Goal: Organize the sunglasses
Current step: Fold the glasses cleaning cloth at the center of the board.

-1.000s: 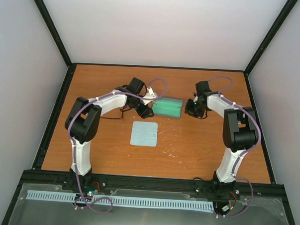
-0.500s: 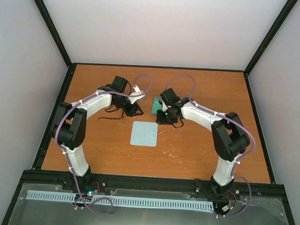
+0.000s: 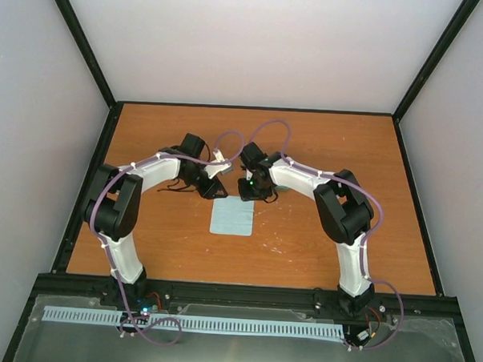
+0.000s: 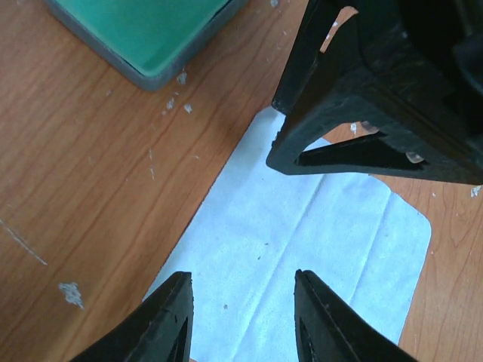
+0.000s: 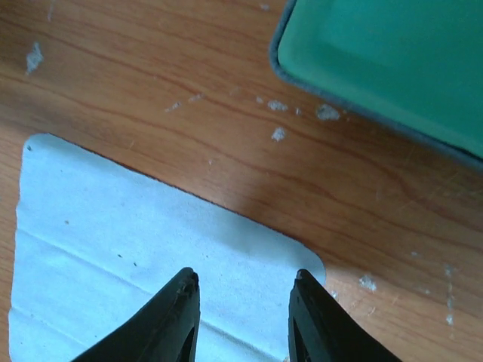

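Hanging over the light-blue cloth (image 3: 232,218), the left jaws and the right jaws are each partly open. Nothing sits between either pair. The right jaws are over the cloth's corner nearest the grey case with green lining (image 5: 385,60). In the top view, that case lies at about 1 o'clock from the cloth.

Neither wrist view shows the sunglasses (image 3: 171,186). In the top view, some thin dark lines lie on the tabletop (image 3: 323,144) just beside the left arm (image 3: 158,165). They are at about 9 o'clock from the left jaws. I think those lines are the sunglasses, but they are too small and too hidden to be sure. I cannot tell which way their long side points.

If they are the sunglasses, the left arm is much nearer to them than the right arm (image 3: 306,177). To reach them, the left jaws would have to turn away from the cloth toward 9 o'clock.
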Motion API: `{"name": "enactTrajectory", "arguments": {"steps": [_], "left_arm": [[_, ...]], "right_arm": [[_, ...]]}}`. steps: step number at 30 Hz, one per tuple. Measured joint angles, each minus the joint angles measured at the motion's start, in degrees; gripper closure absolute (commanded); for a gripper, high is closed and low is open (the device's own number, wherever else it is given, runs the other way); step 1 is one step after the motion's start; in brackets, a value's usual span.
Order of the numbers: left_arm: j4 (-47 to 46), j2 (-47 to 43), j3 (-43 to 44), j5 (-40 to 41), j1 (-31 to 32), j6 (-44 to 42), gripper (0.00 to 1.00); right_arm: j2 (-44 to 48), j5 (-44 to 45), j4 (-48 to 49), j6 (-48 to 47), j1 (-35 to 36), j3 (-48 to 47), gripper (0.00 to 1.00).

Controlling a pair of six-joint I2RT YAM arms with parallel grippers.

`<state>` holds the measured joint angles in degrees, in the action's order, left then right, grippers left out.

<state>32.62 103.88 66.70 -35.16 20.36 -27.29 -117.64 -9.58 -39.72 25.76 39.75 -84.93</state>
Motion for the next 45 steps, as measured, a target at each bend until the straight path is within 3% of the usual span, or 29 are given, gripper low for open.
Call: {"name": "enactTrajectory", "arguments": {"steps": [6,16,20,30,39,45], "left_arm": [[-0.96,-0.02,-1.81,0.09,-0.17,0.46,0.61],[-2.86,-0.02,-2.58,1.22,-0.66,0.85,0.61],[-3.26,-0.02,-2.58,1.73,-0.94,0.85,0.61],[-3.58,1.16,-2.60,3.61,-1.46,0.83,0.60],[-3.69,4.68,-2.56,5.22,-1.51,0.76,0.61],[-4.17,4.76,-2.51,6.29,-1.51,0.72,0.71]], "right_arm": [[0.00,1.01,-1.18,0.44,0.24,0.96,0.56],[-0.37,1.86,-2.14,-0.04,0.26,1.18,0.59],[-0.63,1.86,-2.08,-0.26,0.26,0.98,0.66],[-1.11,1.38,-1.73,-0.59,0.26,0.98,0.95],[-1.18,1.44,-1.64,-0.46,0.26,1.03,0.97],[-1.18,1.44,-1.64,-0.46,0.26,1.03,0.97]]}}
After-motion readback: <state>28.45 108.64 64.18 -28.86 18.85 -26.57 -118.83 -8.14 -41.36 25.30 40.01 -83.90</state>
